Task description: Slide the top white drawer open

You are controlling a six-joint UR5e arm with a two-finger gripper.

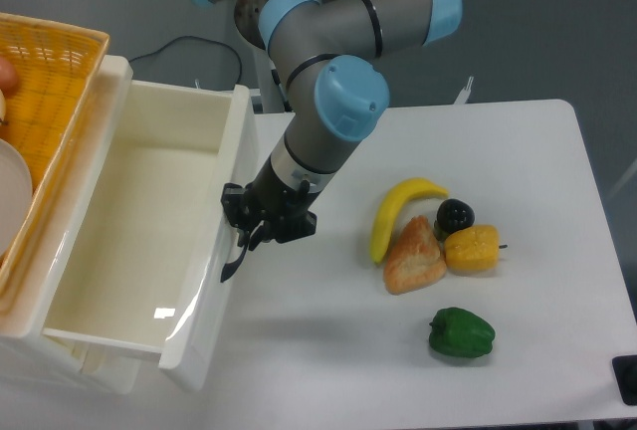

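Top white drawer (129,241): left side of table (537,151), pulled well out, interior bare. Gripper (242,244): at drawer's front face, nearly closed, hooked over its top edge. Right of arm: banana (395,213), bread piece (414,256), yellow pepper (471,249), green pepper (461,333). Far left: orange basket (50,102).

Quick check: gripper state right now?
Gripper: nearly closed, hooked over the front edge of the top white drawer, which stands pulled well out.
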